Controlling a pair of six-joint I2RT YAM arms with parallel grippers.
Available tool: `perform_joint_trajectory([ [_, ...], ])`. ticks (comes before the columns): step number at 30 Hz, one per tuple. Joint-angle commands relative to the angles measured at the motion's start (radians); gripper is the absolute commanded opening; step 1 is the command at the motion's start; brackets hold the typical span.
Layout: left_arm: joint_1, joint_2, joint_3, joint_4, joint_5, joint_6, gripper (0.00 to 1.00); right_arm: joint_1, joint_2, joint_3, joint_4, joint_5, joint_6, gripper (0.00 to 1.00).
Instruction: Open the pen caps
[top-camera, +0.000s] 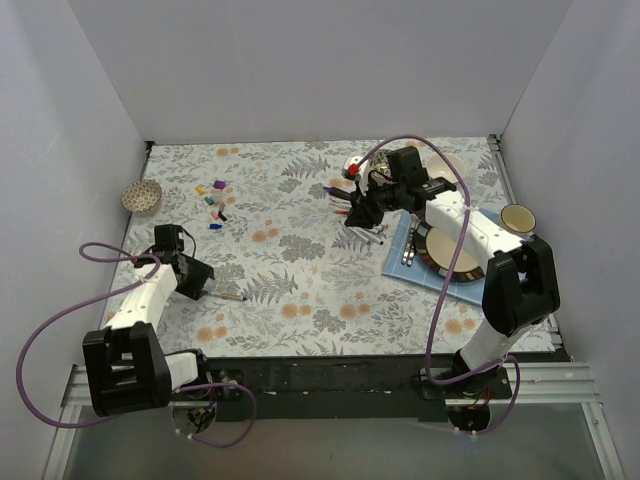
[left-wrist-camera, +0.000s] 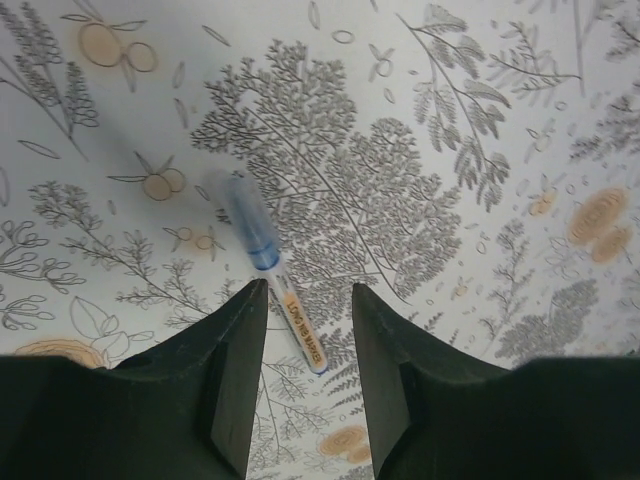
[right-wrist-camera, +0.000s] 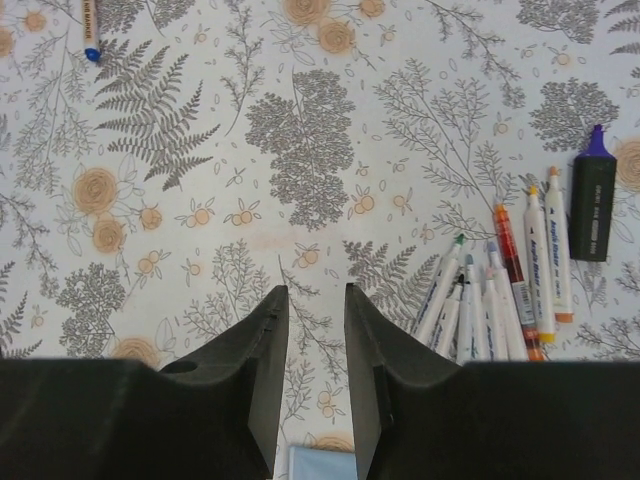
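From above: a floral tablecloth (top-camera: 300, 270), a woven basket (top-camera: 141, 197) far left, a plate (top-camera: 462, 268) on the right. Small loose pen caps (top-camera: 215, 200) in mixed colours lie beyond the left gripper (top-camera: 208, 290).

Left wrist view: a white pen (left-wrist-camera: 300, 335) lies between parted jaws, unclamped. Its blue cap (left-wrist-camera: 247, 222), blurred, lies just ahead of the fingertips.

Right wrist view: the right gripper (right-wrist-camera: 315, 292) has its jaws narrowly apart and empty. A cluster of bare-tipped pens (right-wrist-camera: 490, 300) lies to their right.
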Motion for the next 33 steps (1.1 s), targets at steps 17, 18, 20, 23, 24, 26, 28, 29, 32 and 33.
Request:
perform_joint_trajectory([
  [17, -0.003, 0.283, 0.121, -0.079, -0.167, -0.02, 0.12, 0.018, -0.081, -0.052, 0.068, -0.086, 0.043, 0.36],
  [18, -0.003, 0.289, 0.12, -0.081, -0.166, -0.018, 0.1, 0.017, -0.083, -0.055, 0.068, -0.091, 0.044, 0.36],
  [20, -0.003, 0.289, 0.115, -0.078, -0.152, -0.015, 0.08, 0.017, -0.086, -0.059, 0.074, -0.094, 0.048, 0.36],
  [23, -0.003, 0.27, 0.111, -0.058, -0.11, -0.002, 0.05, 0.017, -0.086, -0.063, 0.077, -0.109, 0.054, 0.36],
  [24, -0.002, 0.259, 0.109, -0.046, -0.083, 0.008, 0.02, 0.017, -0.084, -0.069, 0.083, -0.13, 0.054, 0.36],
  [26, -0.006, 0.205, 0.105, 0.026, 0.047, 0.031, 0.0, 0.023, -0.075, -0.079, 0.089, -0.172, 0.052, 0.37],
  [28, -0.016, 0.121, 0.063, 0.133, 0.179, 0.105, 0.0, 0.037, -0.06, -0.101, 0.112, -0.249, 0.057, 0.4],
  [29, -0.031, 0.09, 0.039, 0.278, 0.353, 0.129, 0.0, 0.044, -0.057, -0.115, 0.129, -0.275, 0.069, 0.42],
  [32, -0.101, -0.052, -0.088, 0.67, 0.653, 0.166, 0.0, 0.075, -0.043, -0.185, 0.244, -0.374, 0.141, 0.54],
  [33, -0.127, -0.08, -0.121, 0.777, 0.661, 0.143, 0.0, 0.078, -0.037, -0.196, 0.272, -0.417, 0.17, 0.55],
])
